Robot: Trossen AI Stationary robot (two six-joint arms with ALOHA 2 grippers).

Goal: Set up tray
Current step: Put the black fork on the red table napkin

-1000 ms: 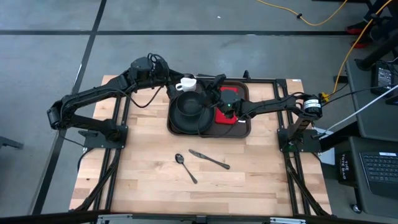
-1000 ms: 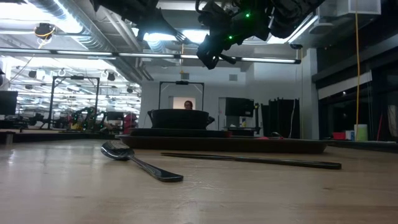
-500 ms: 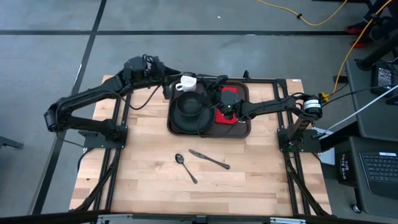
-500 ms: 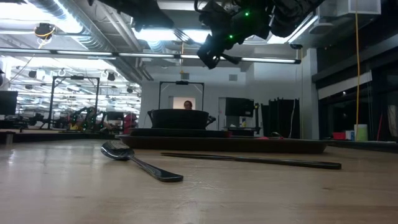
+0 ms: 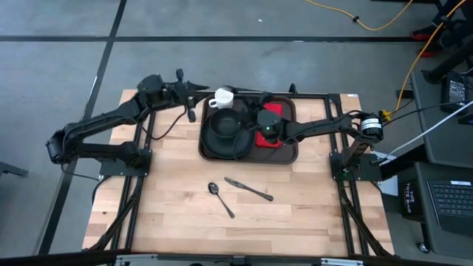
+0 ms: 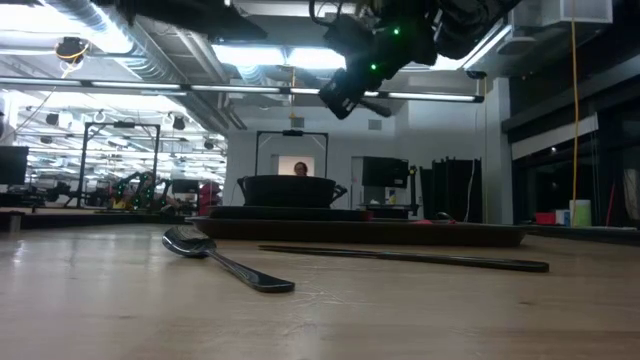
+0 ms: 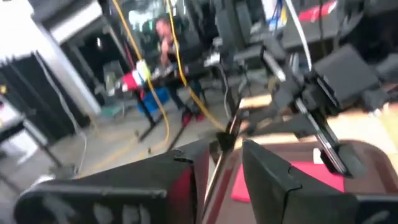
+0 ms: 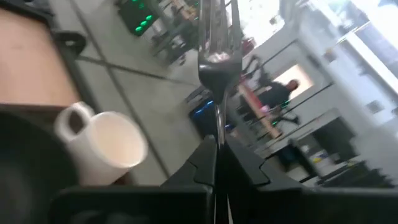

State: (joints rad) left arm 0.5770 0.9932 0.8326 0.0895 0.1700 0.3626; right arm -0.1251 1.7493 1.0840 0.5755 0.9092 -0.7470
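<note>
Looking across from the near edge of the wooden surface: finds a spoon and a knife lying flat, near each other but not touching. Farther back, meets the tray, dark brown, resting flat on the far half of the surface. Carries a black bowl on a round black plate on its left part and a red napkin on its right part. Over the napkin, sees the right tool hovering, pinching a fork whose tines stick out past the fingertips. At the tray's far left corner, notes a white mug standing upright. Left of the mug and clear of it, spots the left tool, fingers spread with nothing between them.
</note>
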